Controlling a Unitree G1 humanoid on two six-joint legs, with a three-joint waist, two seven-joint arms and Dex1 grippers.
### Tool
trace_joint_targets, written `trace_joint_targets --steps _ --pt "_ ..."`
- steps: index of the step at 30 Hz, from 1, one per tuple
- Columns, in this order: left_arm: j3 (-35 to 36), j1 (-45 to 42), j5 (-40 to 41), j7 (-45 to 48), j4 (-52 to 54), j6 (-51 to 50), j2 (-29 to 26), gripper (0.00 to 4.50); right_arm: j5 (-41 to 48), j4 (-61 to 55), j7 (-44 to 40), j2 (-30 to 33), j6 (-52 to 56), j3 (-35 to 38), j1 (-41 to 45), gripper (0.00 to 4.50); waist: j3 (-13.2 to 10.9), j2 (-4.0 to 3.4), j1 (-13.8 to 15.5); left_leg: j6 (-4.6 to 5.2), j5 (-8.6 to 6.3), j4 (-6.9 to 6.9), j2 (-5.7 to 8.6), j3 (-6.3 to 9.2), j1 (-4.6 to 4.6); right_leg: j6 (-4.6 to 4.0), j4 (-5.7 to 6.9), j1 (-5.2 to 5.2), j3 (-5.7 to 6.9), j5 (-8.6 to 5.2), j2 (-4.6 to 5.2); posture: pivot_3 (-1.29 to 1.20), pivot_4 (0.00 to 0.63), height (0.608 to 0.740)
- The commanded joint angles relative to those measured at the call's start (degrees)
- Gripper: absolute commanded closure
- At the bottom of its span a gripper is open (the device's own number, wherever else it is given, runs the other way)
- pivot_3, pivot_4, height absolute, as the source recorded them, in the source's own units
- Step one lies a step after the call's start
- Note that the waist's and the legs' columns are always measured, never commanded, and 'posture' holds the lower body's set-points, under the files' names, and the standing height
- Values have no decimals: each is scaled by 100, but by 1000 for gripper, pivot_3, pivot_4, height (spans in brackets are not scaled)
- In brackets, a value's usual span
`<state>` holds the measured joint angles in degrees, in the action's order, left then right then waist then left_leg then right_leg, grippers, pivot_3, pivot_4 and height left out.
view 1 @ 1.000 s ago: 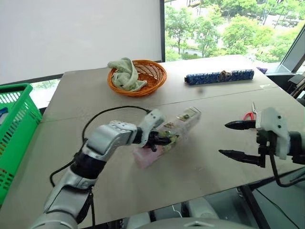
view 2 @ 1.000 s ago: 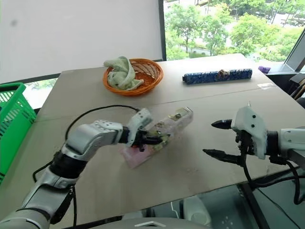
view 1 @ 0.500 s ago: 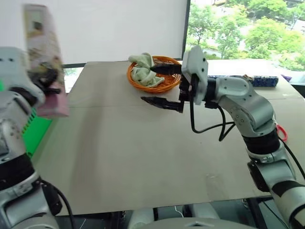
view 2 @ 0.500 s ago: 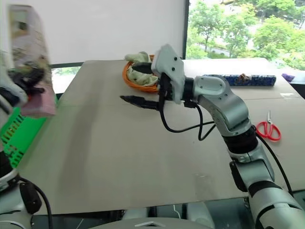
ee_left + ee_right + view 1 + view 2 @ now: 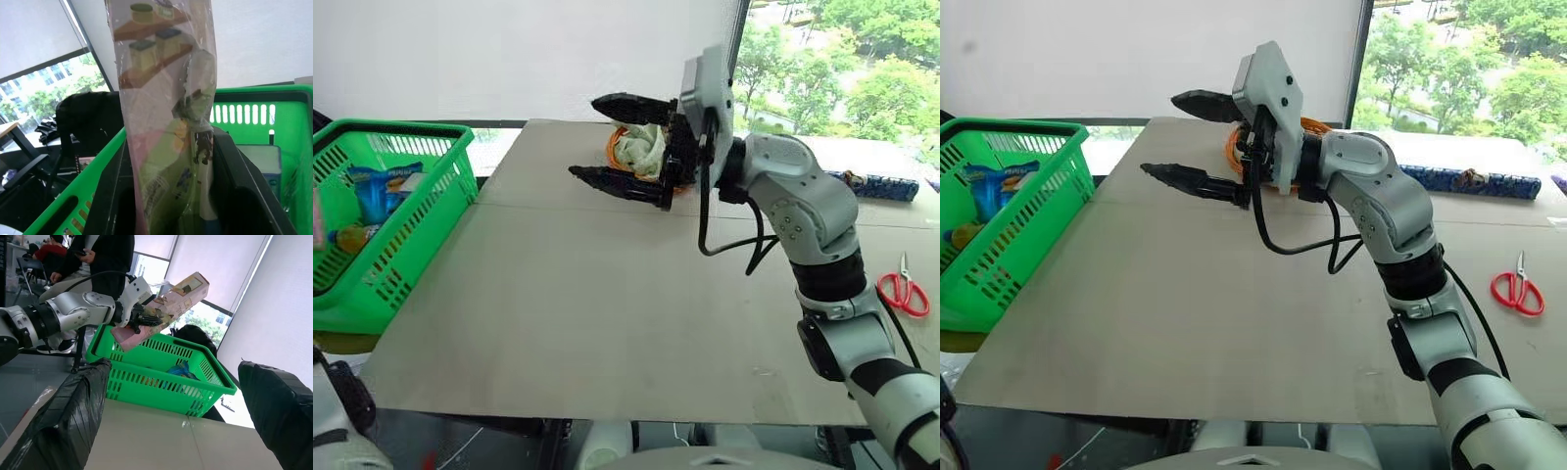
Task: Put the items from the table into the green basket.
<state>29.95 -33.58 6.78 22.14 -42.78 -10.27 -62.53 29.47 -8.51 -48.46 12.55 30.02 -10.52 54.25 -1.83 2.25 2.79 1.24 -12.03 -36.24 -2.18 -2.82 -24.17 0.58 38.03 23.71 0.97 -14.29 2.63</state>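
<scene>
Beside the table's left edge stands the green basket. Above it the left gripper clamps the floral pack. Over the far edge, the right gripper gapes, empty.

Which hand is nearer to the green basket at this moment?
Left. The left hand is over the green basket, with the floral pack between its fingers. The right hand is raised above the table in front of the orange wicker basket, well away from the green one.
</scene>
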Motion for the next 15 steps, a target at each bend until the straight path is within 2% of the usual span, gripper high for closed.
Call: trace_joint_targets --steps 1,3,4,7,10,12,15 --pt "-52 -354 -80 -94 -528 769 -336 1072 79 -178 -8 46 -8 179 162 0 2 3 -31 0 0 1 0 1 -3 1 -1 2 0 0 0 114 0 740" --pt "1 -253 -102 -332 -401 989 -308 483 90 -217 -1 84 23 192 140 0 12 18 -60 1 -1 9 0 -3 -10 19 -2 11 8 11 10 112 0 740" --pt "54 -169 -81 -400 -170 1090 -248 356 89 -237 10 97 31 196 118 0 20 29 -78 1 0 9 0 -2 -25 19 -2 26 15 11 11 112 0 740" --pt "186 23 201 -479 814 1023 68 356 38 -257 79 154 45 209 49 0 21 31 -112 0 1 9 0 -2 -58 18 5 57 16 12 14 122 0 740" --pt "218 181 941 -485 2540 113 830 356 -215 -167 315 385 102 273 -133 0 26 26 -67 0 1 9 1 1 -59 19 4 55 24 12 19 130 0 740" --pt "173 479 1873 -344 3885 -1044 1330 356 -414 -128 437 687 133 333 -376 0 35 32 -47 1 1 4 6 -2 -57 20 3 47 26 13 30 126 0 740" --pt "-581 1332 3229 -297 5999 -2463 2177 356 -690 -124 529 1499 234 637 -1080 0 45 28 -49 6 0 -5 9 -5 -54 21 1 35 27 14 36 92 0 740"
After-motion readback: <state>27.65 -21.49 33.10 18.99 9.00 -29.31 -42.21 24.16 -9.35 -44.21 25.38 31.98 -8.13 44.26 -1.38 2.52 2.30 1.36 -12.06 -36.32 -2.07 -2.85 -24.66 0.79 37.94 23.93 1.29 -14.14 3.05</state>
